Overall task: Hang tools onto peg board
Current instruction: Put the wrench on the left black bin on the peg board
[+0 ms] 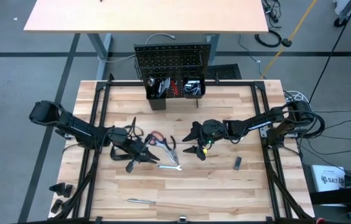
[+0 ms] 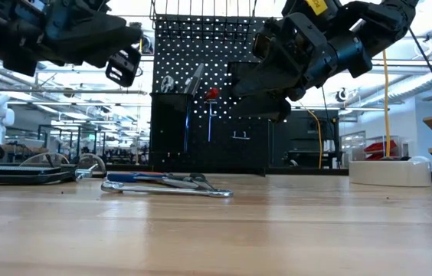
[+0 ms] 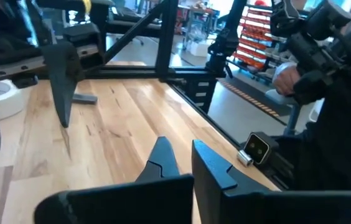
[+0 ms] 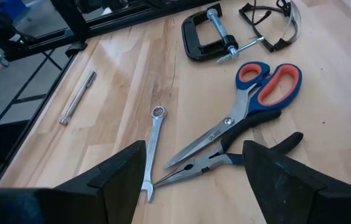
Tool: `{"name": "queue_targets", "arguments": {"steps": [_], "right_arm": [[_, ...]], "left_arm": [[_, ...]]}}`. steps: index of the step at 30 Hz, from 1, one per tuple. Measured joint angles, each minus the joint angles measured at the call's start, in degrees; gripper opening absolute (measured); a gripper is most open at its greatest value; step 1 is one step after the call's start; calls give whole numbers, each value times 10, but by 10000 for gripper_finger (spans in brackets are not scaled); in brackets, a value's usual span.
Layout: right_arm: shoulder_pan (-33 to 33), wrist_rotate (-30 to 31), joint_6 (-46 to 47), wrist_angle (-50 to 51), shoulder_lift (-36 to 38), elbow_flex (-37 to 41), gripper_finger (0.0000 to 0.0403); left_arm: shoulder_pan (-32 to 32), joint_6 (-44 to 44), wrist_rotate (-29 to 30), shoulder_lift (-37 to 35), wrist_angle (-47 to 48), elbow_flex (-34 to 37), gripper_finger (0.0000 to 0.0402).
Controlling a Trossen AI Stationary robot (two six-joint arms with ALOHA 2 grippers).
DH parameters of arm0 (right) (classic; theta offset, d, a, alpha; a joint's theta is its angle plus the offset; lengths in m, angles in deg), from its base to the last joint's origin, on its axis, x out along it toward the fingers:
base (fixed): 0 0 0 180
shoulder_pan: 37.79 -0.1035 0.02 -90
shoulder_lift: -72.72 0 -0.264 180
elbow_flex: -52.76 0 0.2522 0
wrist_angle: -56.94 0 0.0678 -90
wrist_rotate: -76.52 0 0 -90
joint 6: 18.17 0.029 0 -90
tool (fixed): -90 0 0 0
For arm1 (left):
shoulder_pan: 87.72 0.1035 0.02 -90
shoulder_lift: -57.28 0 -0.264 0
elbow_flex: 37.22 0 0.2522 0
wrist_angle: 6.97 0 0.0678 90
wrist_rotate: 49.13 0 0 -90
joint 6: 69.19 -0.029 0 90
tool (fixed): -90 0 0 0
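Red-handled scissors point(image 4: 250, 106), pliers point(image 4: 225, 163) and a wrench point(image 4: 152, 149) lie flat on the table's middle point(image 1: 163, 152). A black C-clamp point(image 4: 203, 37) and safety glasses point(image 4: 275, 25) lie left of them. The black peg board point(image 1: 174, 61) stands upright at the far edge, with tool-filled bins point(image 1: 175, 87) at its foot. My right gripper point(image 4: 194, 146) hangs partly open and empty above the table, just right of the scissors point(image 1: 157, 138). My left gripper point(image 3: 180, 144) hovers left of the tools point(image 1: 141, 158), empty, its fingers only a narrow gap apart.
A slim metal tool point(image 1: 141, 201) lies near the front edge. A small dark object point(image 1: 238, 163) lies right of centre. A white tape roll point(image 3: 1, 99) lies under my right arm. Black frame rails point(image 1: 94, 124) run along both table sides.
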Motion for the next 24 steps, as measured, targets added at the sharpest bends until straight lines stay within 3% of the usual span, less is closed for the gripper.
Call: {"name": "queue_targets", "arguments": {"steps": [7, 11, 15, 24], "right_arm": [[0, -1, 10, -1, 0, 0, 260], [0, -1, 11, 0, 0, 0, 260], [0, -1, 11, -1, 0, 0, 260], [0, -1, 15, -4, 0, 0, 260]], "left_arm": [[-7, 7, 26, 0, 30, 0, 0], [-28, -10, 60, 0, 135, -29, 0], [-60, -41, 133, 7, 239, -69, 0], [-75, -9, 186, 91, 346, -126, 0]]}}
